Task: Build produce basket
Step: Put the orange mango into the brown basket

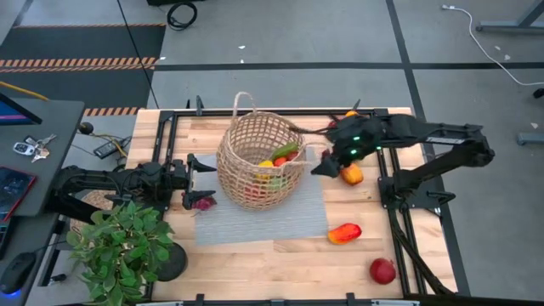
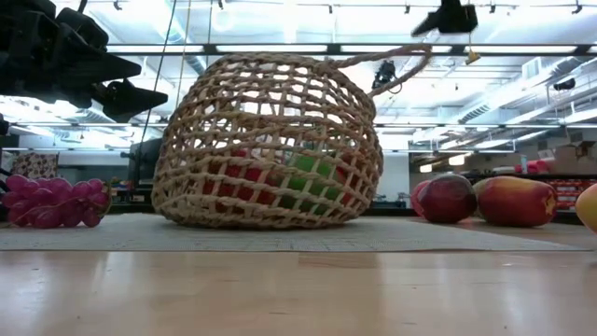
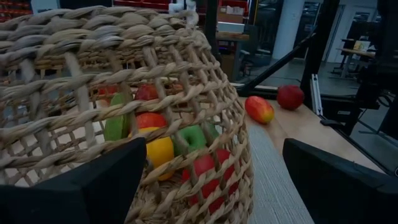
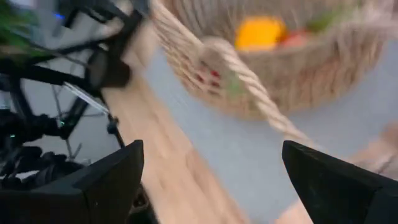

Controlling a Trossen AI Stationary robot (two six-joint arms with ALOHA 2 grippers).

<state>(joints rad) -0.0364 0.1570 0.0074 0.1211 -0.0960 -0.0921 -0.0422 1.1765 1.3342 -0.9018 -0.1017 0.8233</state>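
The wooden counter [image 1: 255, 259] carries a grey mat [image 1: 280, 219] at its centre. On the mat's far part stands the basket [image 1: 255, 161], tilted, holding a yellow piece, red pieces and green pieces of produce [image 3: 158, 149]. A potted plant [image 1: 119, 246] sits at the near left corner. The left claw [image 1: 200, 174] rests just left of the basket, fingers spread wide, holding nothing. The right claw [image 1: 319, 163] hovers just right of the basket, likewise wide open and empty. Loose pieces: an orange pepper [image 1: 351, 175] beside the right claw, a red-orange fruit [image 1: 344, 233] off the mat's near right corner, a red apple [image 1: 382, 270] nearer still, and purple grapes [image 2: 56, 201] left of the basket.
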